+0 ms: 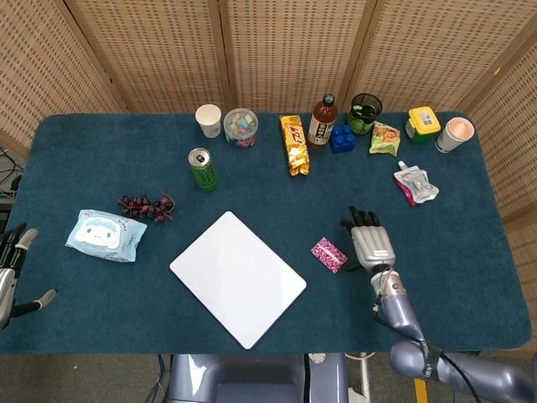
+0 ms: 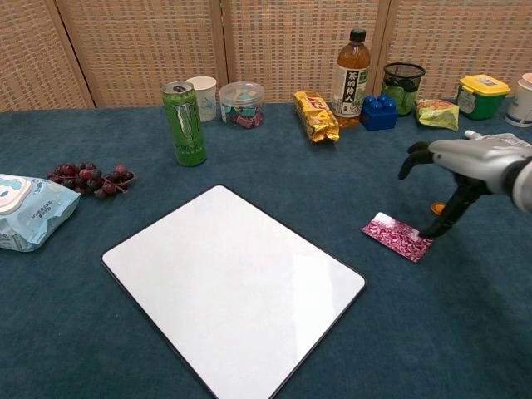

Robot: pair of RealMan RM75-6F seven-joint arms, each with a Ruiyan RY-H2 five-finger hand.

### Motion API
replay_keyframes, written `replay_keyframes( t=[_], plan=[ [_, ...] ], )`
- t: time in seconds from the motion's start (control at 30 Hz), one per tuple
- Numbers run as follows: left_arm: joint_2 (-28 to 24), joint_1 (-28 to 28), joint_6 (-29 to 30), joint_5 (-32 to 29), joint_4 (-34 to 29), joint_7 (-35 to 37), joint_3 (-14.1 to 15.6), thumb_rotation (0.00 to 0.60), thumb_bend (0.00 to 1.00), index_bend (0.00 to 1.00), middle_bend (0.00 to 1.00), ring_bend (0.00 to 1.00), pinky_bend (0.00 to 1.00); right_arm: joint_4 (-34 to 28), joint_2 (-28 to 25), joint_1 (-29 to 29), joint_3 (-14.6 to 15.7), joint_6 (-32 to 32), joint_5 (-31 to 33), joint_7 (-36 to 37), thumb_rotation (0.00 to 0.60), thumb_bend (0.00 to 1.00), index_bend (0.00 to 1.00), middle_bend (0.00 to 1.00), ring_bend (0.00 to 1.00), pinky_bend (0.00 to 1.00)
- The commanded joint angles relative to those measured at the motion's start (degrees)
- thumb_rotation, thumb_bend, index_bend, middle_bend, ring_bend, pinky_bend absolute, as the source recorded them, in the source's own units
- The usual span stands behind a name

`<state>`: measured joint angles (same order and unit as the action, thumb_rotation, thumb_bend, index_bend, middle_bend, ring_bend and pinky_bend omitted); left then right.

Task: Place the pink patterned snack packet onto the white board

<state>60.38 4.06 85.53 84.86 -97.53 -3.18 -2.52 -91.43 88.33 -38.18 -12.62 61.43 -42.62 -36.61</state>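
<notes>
Across the blue-covered table (image 1: 101, 159) we are working from the biggest piece down: the white board (image 1: 237, 278) is lying flat and bare near our front edge, turned corner-on to us, and just beside its right corner, on the cloth and not touching it, the pink patterned snack packet (image 1: 329, 254) is resting flat. We are holding our right hand (image 1: 370, 243) just to the right of that packet with its fingers spread and nothing in its grasp; in the chest view the right hand (image 2: 465, 170) is hanging above the cloth with its thumb pointing down close to the packet's right end, and we cannot tell whether it is touching. Our left hand (image 1: 12, 273) is idling at the far left edge, fingers apart, gripping nothing. We are judging the step to be the reach and pinch, and because the packet looks thin and flat we are thinking it best to come down low, set the thumb against one long edge and the fingers against the other, and lift gently so it does not slide; the small orange cap (image 2: 438, 209) sits near the hand and we are wanting to avoid nudging it
</notes>
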Motion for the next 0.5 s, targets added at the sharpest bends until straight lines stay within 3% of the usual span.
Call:
replay_keyframes(
  t=[0.03,0.5],
  plan=[
    [0.0,0.1,-0.3,0.0,0.1,0.1,0.0,0.6,0.0,0.0,0.0,0.0,0.0,2.9,4.6,-2.6,0.1,2.7,1.1,-4.1,0.6,0.0,0.22,0.0,0.0,0.0],
    [0.0,0.4,-1.0,-0.4,0.1,0.0,0.0,0.6,0.0,0.0,0.0,0.0,0.0,7.9,10.8,-3.9,1.7,4.2,-0.2,-6.3,0.6,0.0,0.22,0.0,0.0,0.0]
  ],
)
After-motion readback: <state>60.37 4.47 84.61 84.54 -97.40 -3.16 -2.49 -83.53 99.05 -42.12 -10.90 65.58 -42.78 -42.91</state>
